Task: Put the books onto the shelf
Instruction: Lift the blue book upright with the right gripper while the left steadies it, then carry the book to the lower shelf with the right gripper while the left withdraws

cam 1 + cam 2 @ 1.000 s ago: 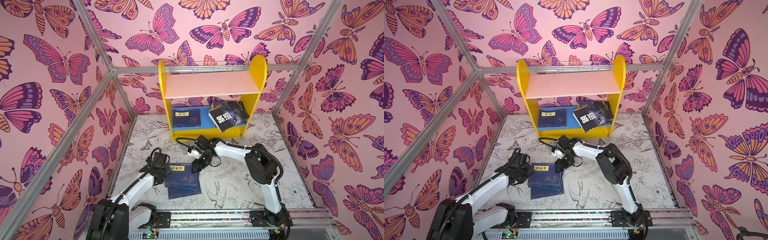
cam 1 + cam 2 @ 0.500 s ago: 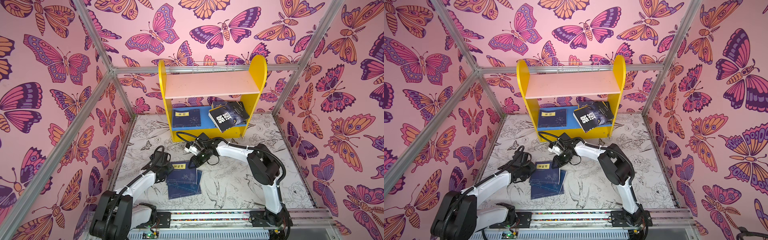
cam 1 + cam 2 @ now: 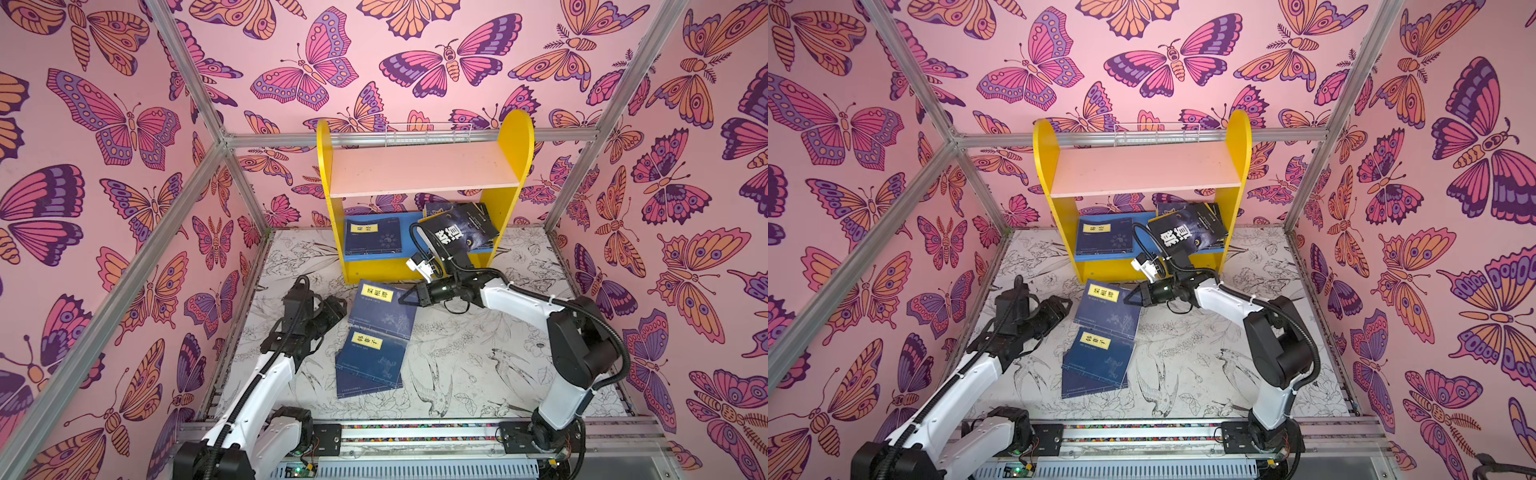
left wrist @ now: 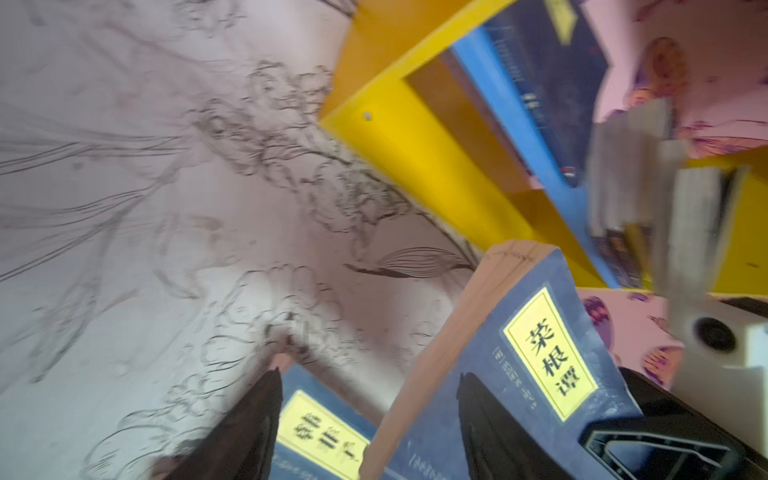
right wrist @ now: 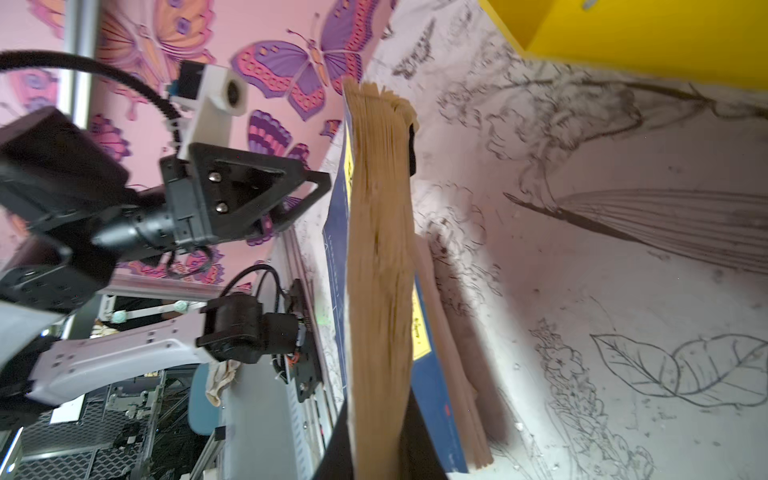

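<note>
Task partway. One navy book lay flat on shelf blue lower board, with black books heaped askew beside it. Pink upper board bare. Navy stack lay on counter, unshelved. Right hand pinched top navy book by one edge, tilted off stack, yellow title label showing. Left hand spread open at opposite edge, gripping nothing.

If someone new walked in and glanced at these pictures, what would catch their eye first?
Probably the butterfly wallpaper covering every wall, then the yellow shelf at the back with books on its lower level. In front of it, the right gripper is shut on the edge of a navy book tilted up off a small pile, with the left gripper open beside it.
</note>
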Motion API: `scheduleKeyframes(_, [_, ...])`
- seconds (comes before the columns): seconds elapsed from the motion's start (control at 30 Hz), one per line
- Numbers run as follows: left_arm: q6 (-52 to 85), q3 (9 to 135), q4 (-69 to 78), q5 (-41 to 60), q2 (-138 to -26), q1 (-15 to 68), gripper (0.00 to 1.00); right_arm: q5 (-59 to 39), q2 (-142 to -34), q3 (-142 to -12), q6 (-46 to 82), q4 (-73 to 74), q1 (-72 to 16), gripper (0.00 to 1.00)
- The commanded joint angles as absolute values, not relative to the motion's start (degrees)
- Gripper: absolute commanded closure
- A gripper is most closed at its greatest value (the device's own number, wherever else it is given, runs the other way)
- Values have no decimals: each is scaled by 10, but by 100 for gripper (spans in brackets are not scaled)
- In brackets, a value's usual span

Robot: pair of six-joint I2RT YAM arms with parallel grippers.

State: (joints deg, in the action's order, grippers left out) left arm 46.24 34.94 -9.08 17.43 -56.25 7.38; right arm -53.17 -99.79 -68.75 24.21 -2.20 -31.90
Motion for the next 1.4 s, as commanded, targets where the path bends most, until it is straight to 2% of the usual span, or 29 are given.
scheduleKeyframes(0.0, [410, 367, -31, 333, -569, 71, 29, -620, -967, -689, 262, 38, -321, 100])
scheduleKeyframes(0.13, [405, 368, 1, 410, -577, 71, 29, -644, -958, -689, 294, 80, -321, 100])
scheduleKeyframes(0.23, [418, 357, 38, 444, -573, 76, 38, -640, -960, -696, 306, 88, -321, 100])
scheduleKeyframes(0.37, [433, 351, 78, 484, -571, 87, 74, -620, -971, -710, 309, 75, -319, 94])
scheduleKeyframes(0.47, [440, 353, 89, 478, -576, 96, 93, -576, -973, -714, 325, 77, -311, 87])
scheduleKeyframes(0.53, [454, 352, 100, 459, -580, 98, 100, -537, -969, -706, 351, 95, -300, 78])
scheduleKeyframes(0.7, [541, 325, 184, 364, -580, 99, 100, -454, -938, -644, 428, 188, -267, 52])
scheduleKeyframes(0.8, [587, 317, 247, 325, -584, 99, 100, -445, -918, -619, 444, 209, -267, 43])
scheduleKeyframes(1.17, [665, 340, 381, 261, -622, 101, 100, -470, -916, -536, 604, 412, -268, 41])
scheduleKeyframes(1.37, [665, 341, 399, 254, -629, 116, 100, -482, -939, -541, 639, 454, -276, 43])
